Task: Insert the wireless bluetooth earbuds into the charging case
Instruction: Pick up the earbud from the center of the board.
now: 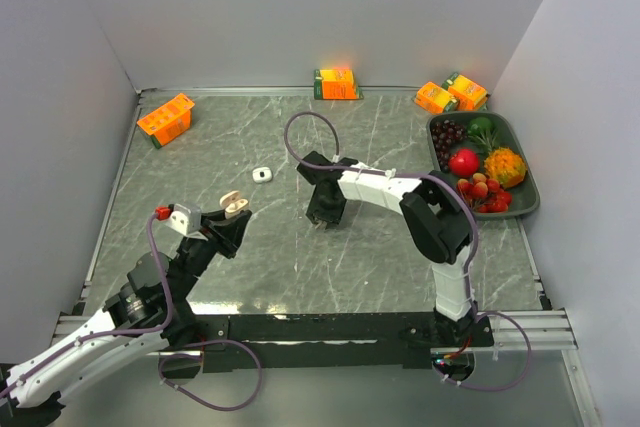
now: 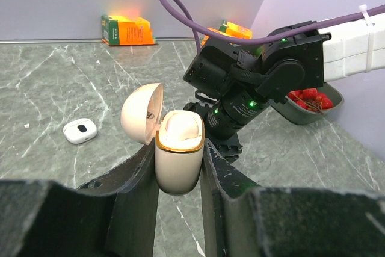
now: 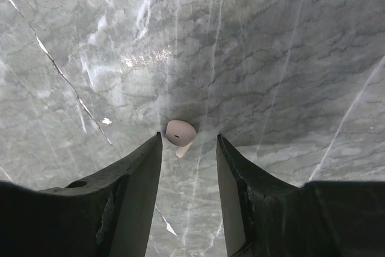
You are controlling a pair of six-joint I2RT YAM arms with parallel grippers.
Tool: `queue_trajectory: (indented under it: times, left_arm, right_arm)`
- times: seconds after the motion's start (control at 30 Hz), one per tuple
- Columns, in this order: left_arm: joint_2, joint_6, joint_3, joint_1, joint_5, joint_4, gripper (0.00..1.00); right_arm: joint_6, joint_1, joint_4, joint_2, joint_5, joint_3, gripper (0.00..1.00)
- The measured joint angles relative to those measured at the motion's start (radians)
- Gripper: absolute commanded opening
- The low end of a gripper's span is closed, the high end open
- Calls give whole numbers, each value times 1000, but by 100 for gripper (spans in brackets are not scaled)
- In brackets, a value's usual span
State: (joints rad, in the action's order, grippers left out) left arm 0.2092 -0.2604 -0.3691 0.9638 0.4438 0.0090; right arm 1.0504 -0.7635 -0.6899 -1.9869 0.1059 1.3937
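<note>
My left gripper (image 2: 179, 151) is shut on a beige charging case (image 2: 178, 154) with a gold rim, held upright above the table, its lid (image 2: 142, 112) flipped open to the left. The case also shows in the top view (image 1: 235, 206). An earbud looks seated inside the case (image 2: 180, 126). My right gripper (image 3: 188, 139) is open, pointing straight down at the marble table, with one pale earbud (image 3: 180, 133) lying on the table between its fingertips, closer to the left finger. In the top view the right gripper (image 1: 326, 213) hides most of that earbud.
A small white closed case (image 1: 263, 174) lies on the table, also in the left wrist view (image 2: 80, 130). Orange boxes stand at the back (image 1: 336, 83), left (image 1: 166, 118) and back right (image 1: 450, 95). A dark tray (image 1: 527, 201) of fruit stands at the right.
</note>
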Motion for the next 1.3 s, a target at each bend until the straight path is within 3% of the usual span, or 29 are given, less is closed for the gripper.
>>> queue_trajectory:
  times: [0.47, 0.6, 0.8, 1.0, 1.1, 1.3]
  left_arm:
    - [0, 0, 0, 0, 7, 0, 1]
    - [-2, 0, 0, 0, 7, -3, 1]
    - [-2, -1, 0, 0, 7, -12, 1]
    - [-2, -14, 0, 0, 7, -19, 1]
    - [-2, -15, 0, 0, 6, -23, 1]
    - [11, -15, 0, 0, -3, 0, 1]
  right_arm:
    - [-16, 0, -121, -84, 50, 131, 36]
    - [-19, 0, -127, -84, 59, 128, 26]
    - [-19, 0, -119, -76, 62, 116, 0]
    - [-35, -3, -114, -63, 85, 106, 0]
    - [-87, -2, -117, -20, 171, 83, 0]
    - [-272, -6, -97, 283, 307, 10, 0]
